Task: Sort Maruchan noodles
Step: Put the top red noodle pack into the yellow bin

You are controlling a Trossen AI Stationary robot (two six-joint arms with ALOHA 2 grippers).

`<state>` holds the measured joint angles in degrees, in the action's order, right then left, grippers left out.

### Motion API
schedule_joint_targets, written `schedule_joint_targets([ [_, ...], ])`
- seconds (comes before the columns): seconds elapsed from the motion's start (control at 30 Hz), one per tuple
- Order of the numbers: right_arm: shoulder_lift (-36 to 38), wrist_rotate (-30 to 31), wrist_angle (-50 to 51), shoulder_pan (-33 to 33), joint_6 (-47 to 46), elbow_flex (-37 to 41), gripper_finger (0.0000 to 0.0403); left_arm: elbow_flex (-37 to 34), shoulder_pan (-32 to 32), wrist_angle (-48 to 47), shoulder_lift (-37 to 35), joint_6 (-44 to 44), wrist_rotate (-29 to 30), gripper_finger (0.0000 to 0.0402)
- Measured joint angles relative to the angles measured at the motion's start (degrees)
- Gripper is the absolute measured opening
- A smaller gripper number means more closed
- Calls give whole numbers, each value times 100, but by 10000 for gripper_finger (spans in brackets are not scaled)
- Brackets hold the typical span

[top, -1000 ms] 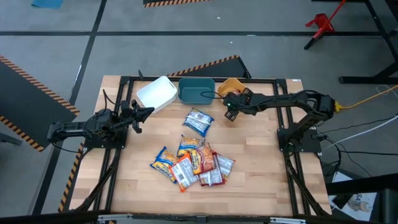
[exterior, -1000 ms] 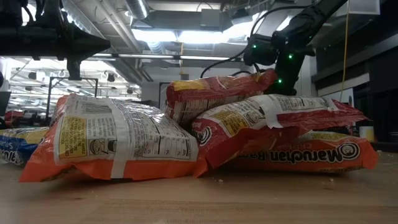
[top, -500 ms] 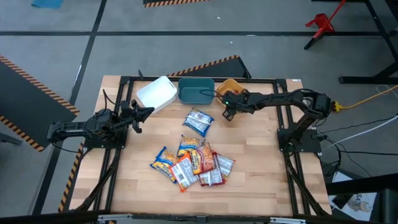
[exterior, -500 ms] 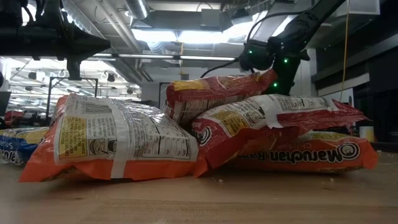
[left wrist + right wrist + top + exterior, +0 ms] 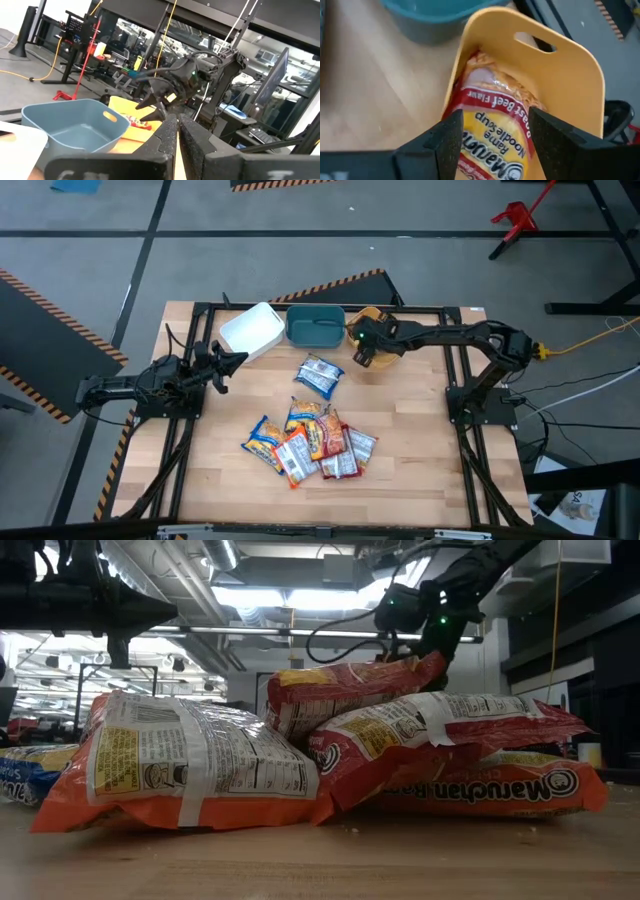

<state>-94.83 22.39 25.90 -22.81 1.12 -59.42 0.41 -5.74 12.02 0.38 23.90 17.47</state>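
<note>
Several Maruchan noodle packets (image 5: 310, 442) lie heaped near the table's middle front, orange and red ones filling the low view (image 5: 190, 765). One blue-white packet (image 5: 320, 374) lies apart, just behind the heap. A red packet (image 5: 495, 110) lies inside the orange bin (image 5: 570, 55). My right gripper (image 5: 362, 355) hangs open above that bin, its fingers (image 5: 447, 142) standing over the packet's two sides without touching it; the left wrist view shows it (image 5: 155, 102) clear of the bin. My left gripper (image 5: 238, 360) waits shut at the table's left.
Three bins stand in a row at the far edge: white (image 5: 252, 330), teal (image 5: 316, 325) and orange (image 5: 372, 314). A black frame (image 5: 200, 308) runs around the tabletop. Bare wood lies between the bins and the heap and along the front.
My right gripper has gone a little up and toward the table's far left, from the orange bin's near edge to over the bin, rolling slightly. Its fingers have stayed the same distance apart. The packets have not moved.
</note>
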Motion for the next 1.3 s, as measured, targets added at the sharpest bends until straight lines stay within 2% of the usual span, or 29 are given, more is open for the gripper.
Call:
schedule_joint_targets([
  [0.17,0,-167,155,-535,216,-4,211,-1,2,1,1,0,2,11],
  [0.33,0,-582,179,-906,233,0,211,-1,2,-1,1,0,4,11],
  [0.63,0,-856,270,-892,209,328,211,-1,0,-1,0,-2,19,11],
  [0.83,0,-960,719,-861,91,372,211,-1,0,-1,1,0,136,11],
  [1.1,0,-2205,1618,-743,653,-124,211,0,1,1,0,0,142,11],
  [1.2,0,-2077,1386,-702,761,-358,211,-1,2,1,-1,-2,149,11],
  [1.3,2,-1538,845,-707,893,-459,211,1,2,1,-1,-2,155,11],
])
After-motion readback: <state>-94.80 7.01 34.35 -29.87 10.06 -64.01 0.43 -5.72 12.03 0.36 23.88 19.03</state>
